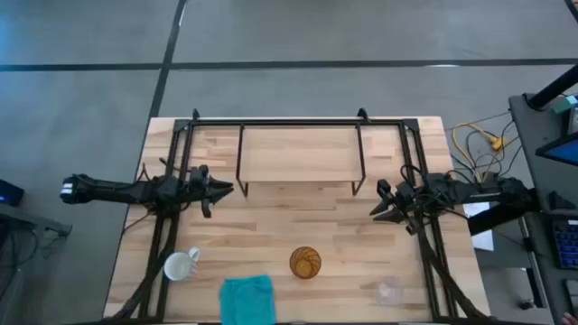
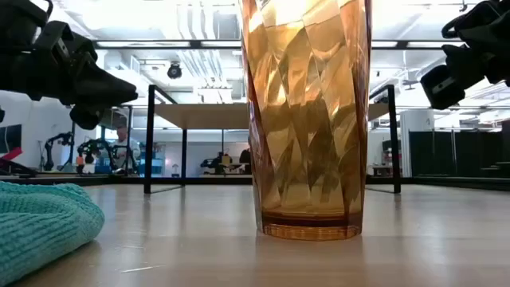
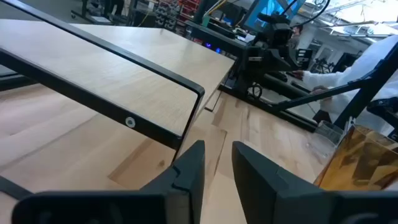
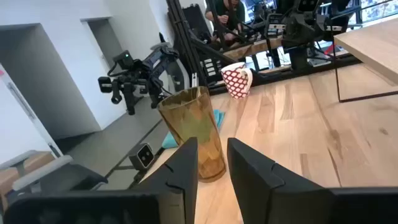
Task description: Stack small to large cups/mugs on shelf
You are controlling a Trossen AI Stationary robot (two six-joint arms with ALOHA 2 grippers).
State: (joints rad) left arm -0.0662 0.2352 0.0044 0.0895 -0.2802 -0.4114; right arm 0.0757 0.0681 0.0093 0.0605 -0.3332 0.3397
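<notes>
The amber ribbed tumbler [image 1: 305,263] stands upright on its base on the table near the front middle; it fills the low view [image 2: 307,119]. The white mug [image 1: 181,264] stands on the table at the front left, and in the right wrist view [image 4: 236,79] it shows a red pattern. The small clear glass [image 1: 390,291] stands at the front right. The shelf [image 1: 300,153] stands on its black legs at the far middle. My left gripper [image 1: 226,190] hovers by the shelf's left front corner, narrowly open and empty. My right gripper [image 1: 377,209] hovers by its right front corner, narrowly open and empty.
A teal cloth [image 1: 247,300] lies at the table's front edge between the mug and the tumbler. Black arm frames run along the table's left and right sides. Bare tabletop lies between the shelf and the tumbler. People and equipment show in the room beyond.
</notes>
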